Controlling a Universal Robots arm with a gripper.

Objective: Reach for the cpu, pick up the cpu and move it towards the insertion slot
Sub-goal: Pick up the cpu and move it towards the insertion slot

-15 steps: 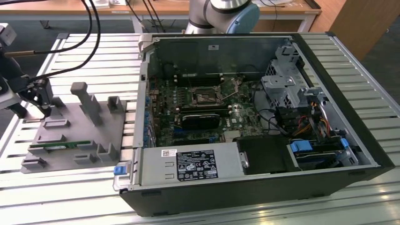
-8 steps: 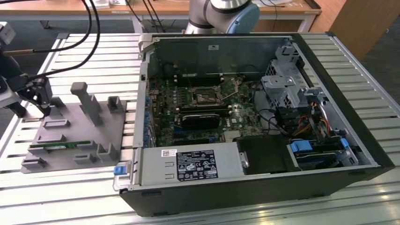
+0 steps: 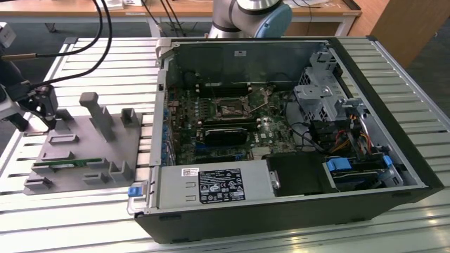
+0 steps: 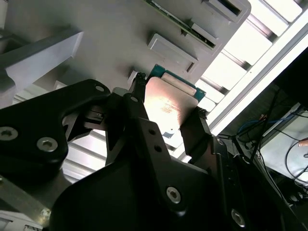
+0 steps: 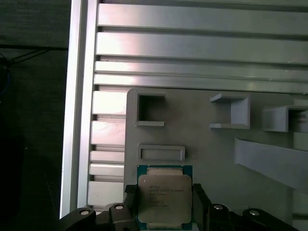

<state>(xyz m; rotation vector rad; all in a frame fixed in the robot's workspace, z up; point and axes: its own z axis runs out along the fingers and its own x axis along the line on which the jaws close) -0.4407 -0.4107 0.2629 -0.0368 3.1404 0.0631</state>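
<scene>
In both wrist views the cpu, a silvery square chip with a green rim, lies flat between the two black fingers of my gripper. The fingers press against its two opposite edges, just above the grey fixture plate. In the exterior view my gripper hangs over the far corner of that plate, at the exterior view's left. The insertion slot, a dark square socket in a metal frame, sits on the motherboard inside the open computer case, well to the exterior view's right of my gripper.
Upright grey posts and small brackets rise from the fixture plate, and a green memory stick lies near its front. The case wall stands between plate and motherboard. Black cables trail over the slatted aluminium table.
</scene>
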